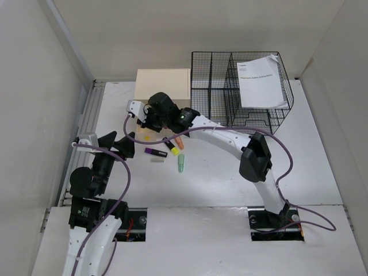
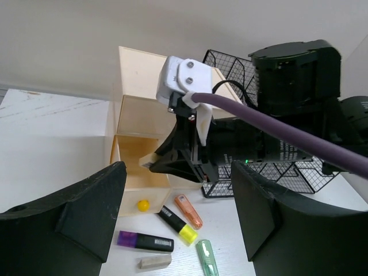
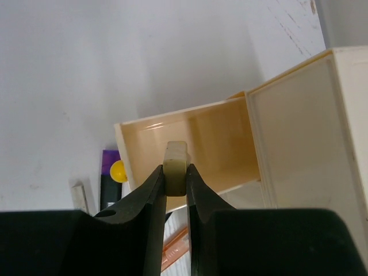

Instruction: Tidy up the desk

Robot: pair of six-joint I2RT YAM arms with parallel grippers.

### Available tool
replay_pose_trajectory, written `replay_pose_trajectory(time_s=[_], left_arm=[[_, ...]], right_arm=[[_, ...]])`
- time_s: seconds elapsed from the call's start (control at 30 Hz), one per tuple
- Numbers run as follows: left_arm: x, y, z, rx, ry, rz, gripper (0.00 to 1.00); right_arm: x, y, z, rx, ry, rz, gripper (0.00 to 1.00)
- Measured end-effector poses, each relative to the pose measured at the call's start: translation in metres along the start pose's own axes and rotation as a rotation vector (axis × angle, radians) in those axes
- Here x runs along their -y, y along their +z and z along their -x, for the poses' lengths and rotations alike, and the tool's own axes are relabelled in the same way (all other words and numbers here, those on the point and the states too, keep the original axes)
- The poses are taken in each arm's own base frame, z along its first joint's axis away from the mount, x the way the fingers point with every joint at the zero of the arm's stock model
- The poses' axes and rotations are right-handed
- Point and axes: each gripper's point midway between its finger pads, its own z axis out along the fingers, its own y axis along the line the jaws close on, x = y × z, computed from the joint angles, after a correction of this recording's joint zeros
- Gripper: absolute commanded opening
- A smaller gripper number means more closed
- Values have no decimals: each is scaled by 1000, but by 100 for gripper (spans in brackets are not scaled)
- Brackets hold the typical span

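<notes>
The white desk [image 1: 299,172] carries a cream drawer box [image 1: 163,84] whose lower drawer [image 3: 213,135] stands pulled out, its yellow knob [image 2: 142,204] at the front. My right gripper [image 3: 175,172] is shut on a small cream block [image 3: 175,164], held above the open drawer. My left gripper [image 2: 178,195] hangs open and empty over the desk's left side, in front of the drawer. On the desk in front of the drawer lie a purple highlighter [image 2: 145,241], a yellow one [image 2: 178,225], an orange one [image 2: 188,211], a green one [image 2: 207,257] and a grey eraser [image 2: 154,262].
A black wire-mesh rack [image 1: 224,92] stands at the back right with a printed sheet [image 1: 261,80] in it. A ribbed metal rail [image 1: 80,138] runs along the desk's left edge. White walls close in the sides and back.
</notes>
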Motion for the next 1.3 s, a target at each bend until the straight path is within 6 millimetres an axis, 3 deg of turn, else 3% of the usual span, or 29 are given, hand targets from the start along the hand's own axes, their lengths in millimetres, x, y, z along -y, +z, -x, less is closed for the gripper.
replay_pose_trajectory(time_s=[0.03,0.1,0.27,0.33,0.5,0.53,0.7,0.83,0.93,1.1,1.2,1.3], left_arm=[[0,0,0,0,0,0,70],[0,0,0,0,0,0,70],[0,0,0,0,0,0,70],[0,0,0,0,0,0,70],[-2,0,1,4,0,10,70],[-2,0,1,6,0,13,70],[-2,-3,5,23,1,15,70],[-2,-3,5,24,1,15,69],[-2,-3,5,26,0,15,69],[-2,-5,7,32,0,12,69],[-2,-5,7,32,0,13,69],[-2,-5,7,33,0,12,69]], right_arm=[[0,3,-2,-4,5,-4,33],[2,5,-6,-18,22,-15,49],[4,5,-7,-22,33,-31,54],[4,5,-7,-23,40,-33,54],[1,-4,-1,11,68,11,18],[-3,-9,1,24,73,40,16],[-29,-52,3,98,40,226,14],[-53,-75,1,136,-37,372,22],[-71,-71,-20,115,-55,434,29],[-95,-47,-83,-18,3,447,33],[-93,-30,-105,-69,33,397,38],[-87,-16,-112,-81,47,347,42]])
